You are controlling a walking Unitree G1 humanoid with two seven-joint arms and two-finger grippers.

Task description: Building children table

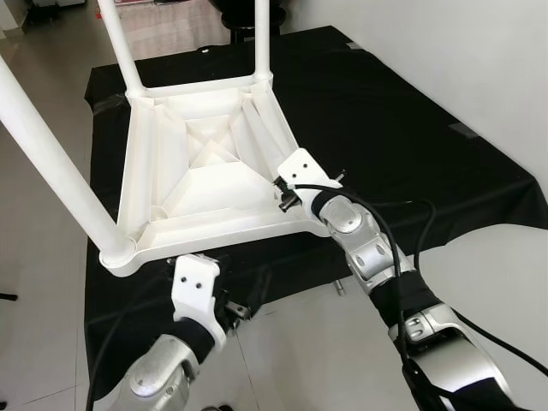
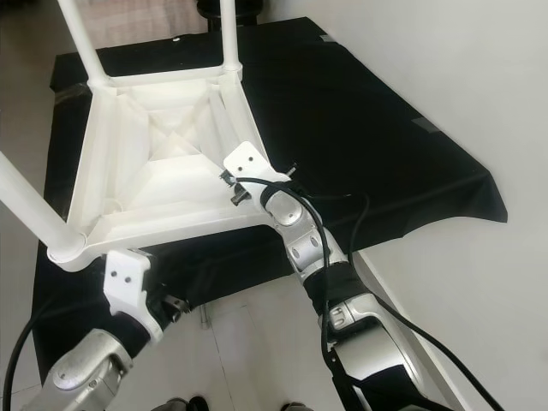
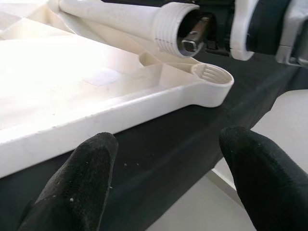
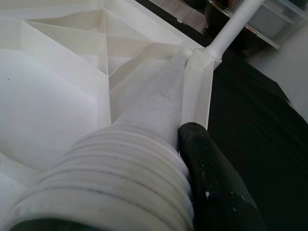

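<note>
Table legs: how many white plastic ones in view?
4. Three stand screwed into the upturned white plastic tabletop: near-left leg, far-left leg, far-right leg. The fourth leg lies across its underside, gripped by the right pincer, threaded end by the empty near-right socket.

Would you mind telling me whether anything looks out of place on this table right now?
One thing: the upturned table has three legs standing up, but the corner socket nearest the right gripper is empty. The fourth leg lies flat across the underside, held in that gripper, threaded end unseated.
</note>
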